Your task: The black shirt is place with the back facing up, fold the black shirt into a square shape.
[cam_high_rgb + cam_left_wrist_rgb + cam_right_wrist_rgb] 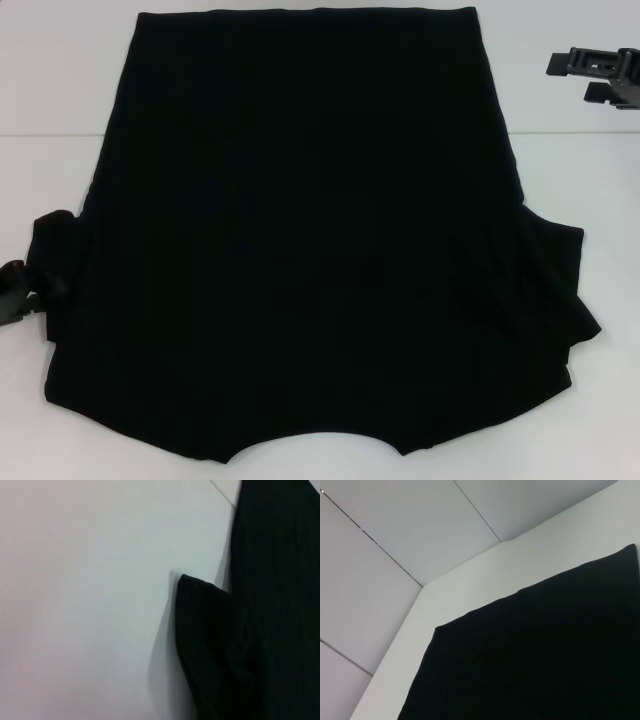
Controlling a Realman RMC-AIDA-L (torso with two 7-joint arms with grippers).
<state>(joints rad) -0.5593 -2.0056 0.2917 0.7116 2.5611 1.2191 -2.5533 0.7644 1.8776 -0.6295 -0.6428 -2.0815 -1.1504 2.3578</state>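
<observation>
The large plain black soft-fabric T-shirt [310, 240] is seen spread flat on the white bench [60, 80], hem toward the far side, neckline curve at the near edge. No lettering is visible on the upward face, so the back is judged to be up.

Progress — early. The body of the shirt is not yet folded; its full width is laid out and no crease toward a square is seen. Only the sleeves are disturbed: the sleeve on the robot's left [210, 645] is bunched and lifted at its edge, casting a shadow on the bench in the left wrist view; the sleeve on the robot's right [555, 280] lies rumpled but on the bench.

The left tool [18, 290] is found at the near left edge of the head view, touching or just beside the left sleeve. Its fingers are partly apart and closing; whether the fabric is between them cannot be told — most of the tool is cut off by the frame edge and black merges with black.

The right tool [600, 72] is held at the far right, well apart from the shirt, and its fingers appear apart with nothing between them. The far hem corner [437, 630] is shown untouched in the right wrist view.

Remaining, as judged: both sleeves to be folded in, then the body folded along its length.
</observation>
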